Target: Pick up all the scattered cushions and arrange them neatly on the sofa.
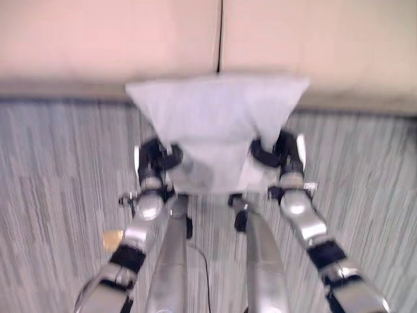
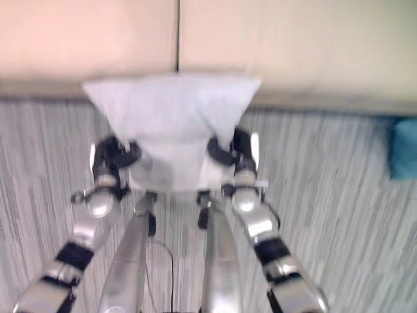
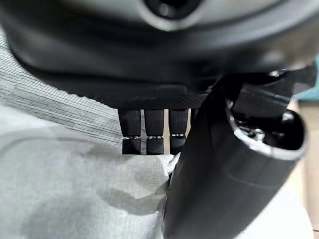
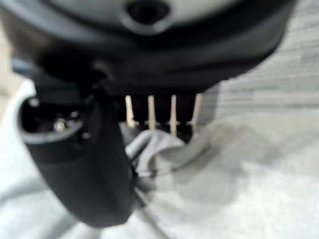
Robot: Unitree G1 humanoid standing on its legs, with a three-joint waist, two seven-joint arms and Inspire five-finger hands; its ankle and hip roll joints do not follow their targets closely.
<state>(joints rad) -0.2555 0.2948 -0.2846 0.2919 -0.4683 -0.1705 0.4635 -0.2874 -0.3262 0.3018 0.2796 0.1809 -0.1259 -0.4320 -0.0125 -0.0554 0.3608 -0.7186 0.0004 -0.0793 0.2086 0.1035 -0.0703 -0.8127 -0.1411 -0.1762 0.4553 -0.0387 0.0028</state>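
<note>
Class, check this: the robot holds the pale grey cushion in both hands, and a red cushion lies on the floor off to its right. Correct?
One detail is wrong: the cushion on the floor is teal, not red, as the right eye view shows. The rest stands: the left hand and right hand both grip the pale grey cushion.

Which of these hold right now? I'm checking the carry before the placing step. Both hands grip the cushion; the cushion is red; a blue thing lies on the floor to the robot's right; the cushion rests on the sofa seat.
1. Both the left hand and right hand grip the pale grey cushion: true.
2. Cushion is red: false, pale grey.
3. A blue thing lies right: true.
4. Cushion rests on the sofa: false, held before it.
</note>
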